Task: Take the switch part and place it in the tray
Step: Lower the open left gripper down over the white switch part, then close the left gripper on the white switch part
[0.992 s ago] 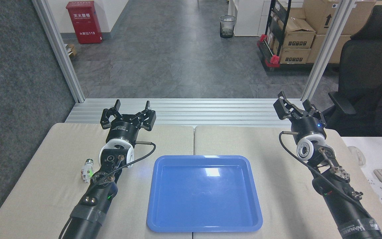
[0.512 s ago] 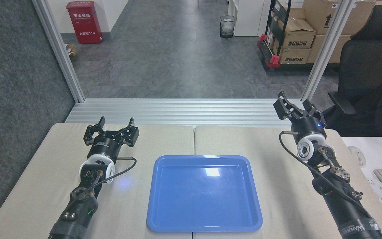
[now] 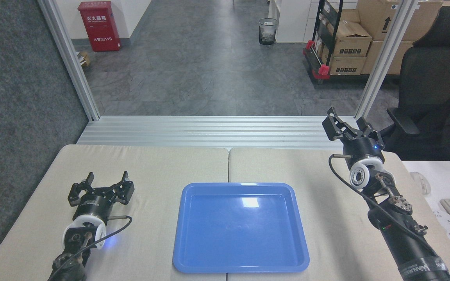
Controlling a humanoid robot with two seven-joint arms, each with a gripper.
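Switch part hidden from view; left gripper (image 3: 106, 183) jaws apart, empty, left of blue tray (image 3: 240, 265); right gripper (image 3: 348, 125) apart, farther off.

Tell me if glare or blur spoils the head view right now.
Head view: sharp overall; a small white glare patch on the tray near its far middle; soft shadow under the left gripper; straight frame posts lean outward toward the top.
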